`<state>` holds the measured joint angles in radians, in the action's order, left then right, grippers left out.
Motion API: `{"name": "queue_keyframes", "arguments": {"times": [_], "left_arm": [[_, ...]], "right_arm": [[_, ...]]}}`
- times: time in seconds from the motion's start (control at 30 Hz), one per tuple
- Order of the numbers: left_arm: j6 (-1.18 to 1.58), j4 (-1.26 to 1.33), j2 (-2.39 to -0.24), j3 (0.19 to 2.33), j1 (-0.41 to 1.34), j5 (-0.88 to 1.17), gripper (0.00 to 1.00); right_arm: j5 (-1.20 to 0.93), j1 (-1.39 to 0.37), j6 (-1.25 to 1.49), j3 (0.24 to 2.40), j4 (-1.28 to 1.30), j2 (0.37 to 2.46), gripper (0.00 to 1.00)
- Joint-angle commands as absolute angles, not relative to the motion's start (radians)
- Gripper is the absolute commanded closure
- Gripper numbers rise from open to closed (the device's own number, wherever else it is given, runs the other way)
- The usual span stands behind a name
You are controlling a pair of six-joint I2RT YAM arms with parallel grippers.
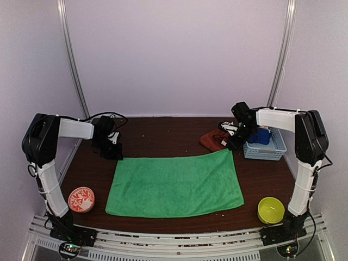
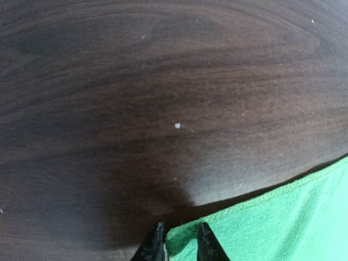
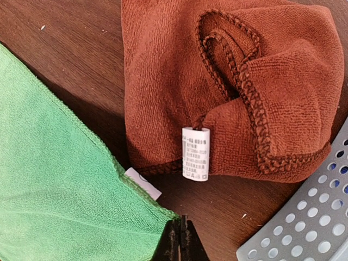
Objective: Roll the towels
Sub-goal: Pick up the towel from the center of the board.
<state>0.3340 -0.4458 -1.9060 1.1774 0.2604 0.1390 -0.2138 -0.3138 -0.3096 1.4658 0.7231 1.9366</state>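
Carefully now: my left jaws stand narrow, astride the far-left corner of the green towel (image 2: 283,217), with the tip of that corner lying between them and bare counter (image 2: 163,81) beyond. Whether they actually bite the hem I cannot tell. My right jaws are pressed together at the far-right corner, the green hem meeting them from 9 o'clock. I cannot tell whether any cloth is caught there either.

I judge the step to be taking both far corners to start the roll toward 6 o'clock. To do it well, I want a firm pinch on the hem at each side. Both corners should lift low and by the same amount, and the far edge should turn over straight. If one side leads, the roll will come out as a cone. The right side has little room. The rust-brown towel (image 3: 228,92) lies bunched at 12 o'clock of my right jaws, its white care tag (image 3: 195,154) near them. The perforated basket (image 3: 304,217) sits at 4 o'clock.

Seen from above, the green towel lies flat mid-counter. My left arm (image 1: 76,129) rises from its base, bends high at the shoulder and reaches inward, wrist pitched down at the towel's 10 o'clock corner. My right arm (image 1: 277,118) mirrors it at the 2 o'clock corner.
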Motion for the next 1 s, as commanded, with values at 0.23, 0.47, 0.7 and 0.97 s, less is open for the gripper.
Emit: {"name": "queue_keyframes", "arguments": {"times": [0.23,0.47,0.7,0.97], "left_arm": [[0.31,-0.451,-1.919,1.236,0.253,0.149,1.0],[0.295,-0.44,-1.757,1.236,0.252,0.083,1.0],[0.301,-0.403,-1.65,1.18,0.253,0.109,1.0],[0.302,-0.387,-1.582,1.133,0.253,0.113,1.0]], "right_arm": [[-0.202,-0.309,-0.3,1.471,0.715,1.929,1.0],[-0.163,-0.273,-0.293,1.478,0.674,1.864,1.0],[-0.162,-0.255,-0.297,1.439,0.618,1.815,1.0],[-0.205,-0.25,-0.338,1.369,0.559,1.759,1.0]]}}
